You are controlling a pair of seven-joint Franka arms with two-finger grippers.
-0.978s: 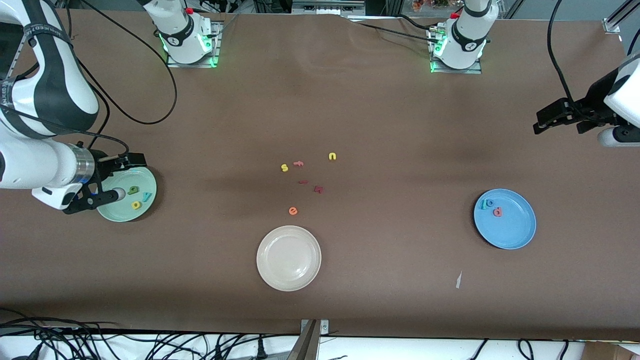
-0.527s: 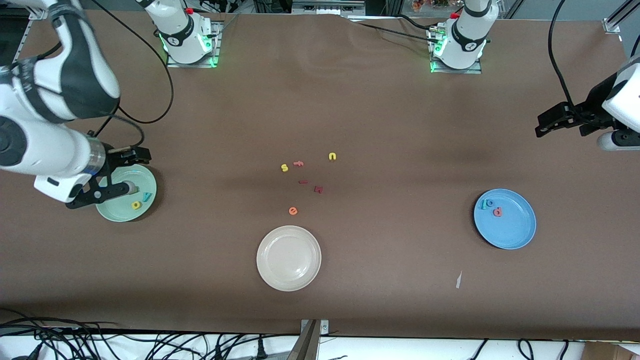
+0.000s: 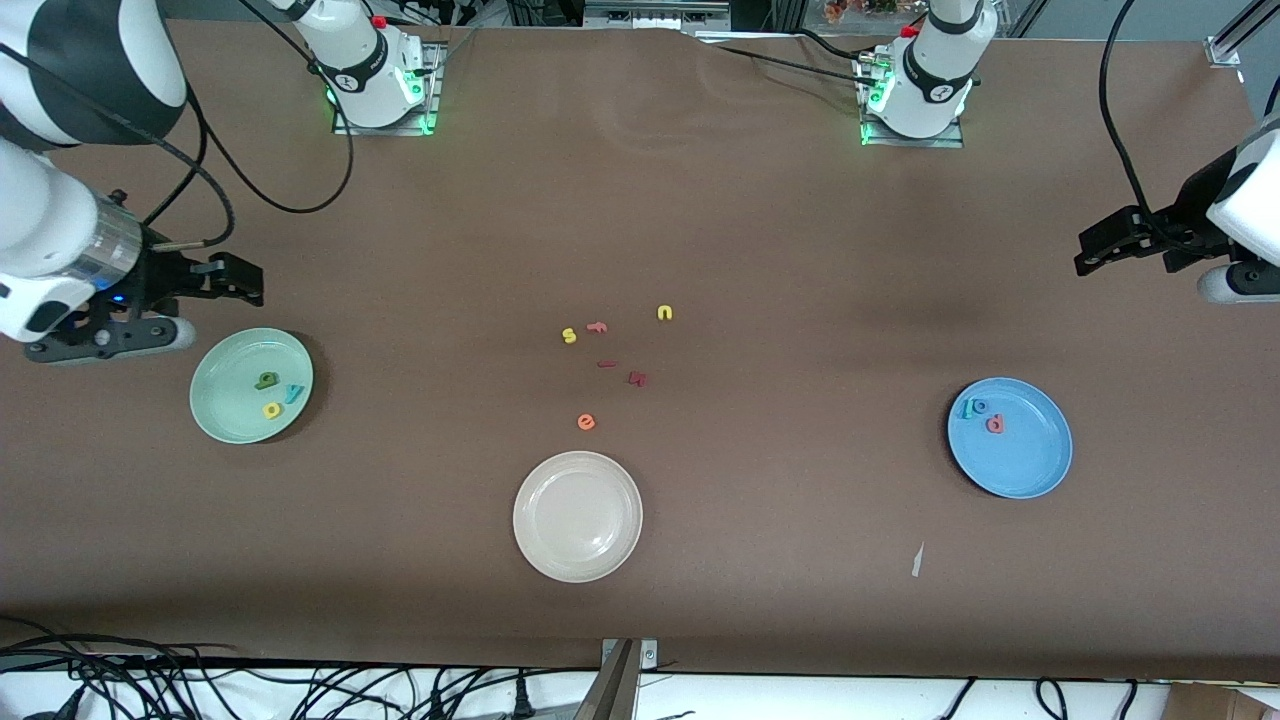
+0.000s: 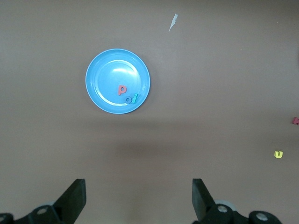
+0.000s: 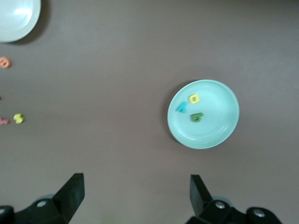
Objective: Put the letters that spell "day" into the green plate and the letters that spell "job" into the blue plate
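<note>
The green plate [image 3: 215, 400] lies at the right arm's end of the table and holds a dark green letter [image 3: 266, 380], a yellow one [image 3: 272, 410] and a teal "y" [image 3: 293, 393]. My right gripper [image 3: 225, 310] hangs open and empty over bare table beside that plate; its wrist view shows the plate [image 5: 219, 116] ahead of the gripper [image 5: 136, 193]. The blue plate [image 3: 1030, 460] at the left arm's end holds a blue "o" [image 3: 979, 405], a teal "j" [image 3: 967, 409] and a salmon letter [image 3: 994, 424]. My left gripper [image 3: 1145, 265] waits open over the table edge, with the blue plate [image 4: 105, 70] in its view.
A cream plate [image 3: 577, 516] sits mid-table, nearer the front camera. Loose letters lie in the middle: yellow "s" [image 3: 569, 336], a pink letter, yellow "n" [image 3: 665, 313], two dark red pieces [image 3: 637, 378], orange "e" [image 3: 586, 422]. A white scrap [image 3: 917, 560] lies near the blue plate.
My right gripper has risen off the green plate and drawn back toward its arm's end. All three letters now show uncovered in the plate. The left arm has barely shifted.
</note>
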